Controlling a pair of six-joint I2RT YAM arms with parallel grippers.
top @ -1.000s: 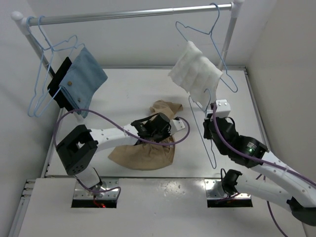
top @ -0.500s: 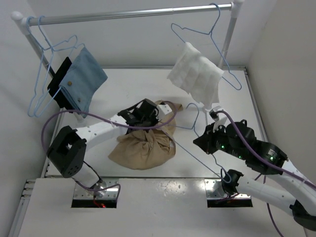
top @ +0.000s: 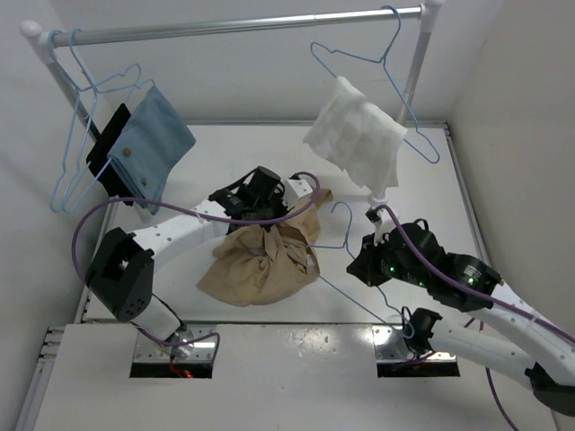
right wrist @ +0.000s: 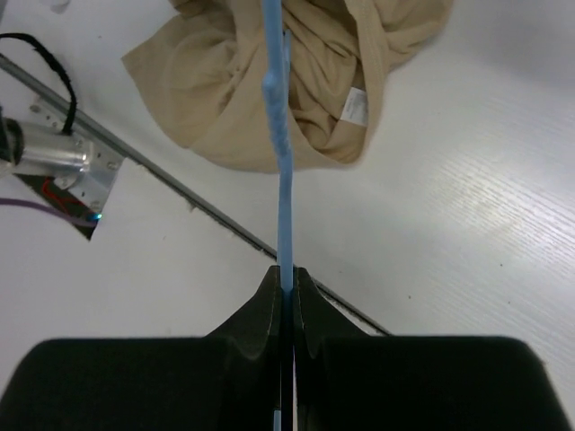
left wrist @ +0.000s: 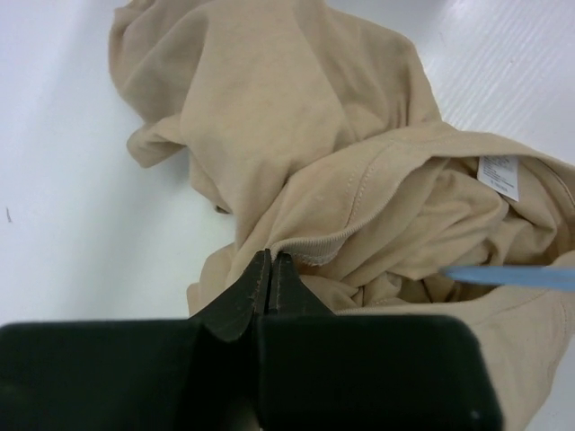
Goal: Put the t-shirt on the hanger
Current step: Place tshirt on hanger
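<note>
The tan t-shirt (top: pixel 256 260) lies bunched on the white table, its collar lifted. My left gripper (top: pixel 268 218) is shut on the collar edge; in the left wrist view the jaws (left wrist: pixel 271 258) pinch the ribbed neckband of the t-shirt (left wrist: pixel 296 117), with the white label (left wrist: pixel 500 173) to the right. My right gripper (top: pixel 359 260) is shut on the light-blue wire hanger (top: pixel 337 285), held low beside the shirt. In the right wrist view the hanger (right wrist: pixel 277 135) runs from the jaws (right wrist: pixel 286 274) up over the t-shirt (right wrist: pixel 225 90). A hanger end (left wrist: pixel 512 277) shows at the collar opening.
A rail (top: pixel 243 27) spans the back. A like hanger with white textured cloth (top: pixel 355 135) hangs at its right. Like hangers with blue cloth (top: pixel 153 144) hang at the left. The table's front edge and the arm bases (top: pixel 175 350) lie near.
My left gripper has pulled the shirt collar up and toward the back. My right arm has swung the hanger from upright down to the left, its end reaching the collar.
</note>
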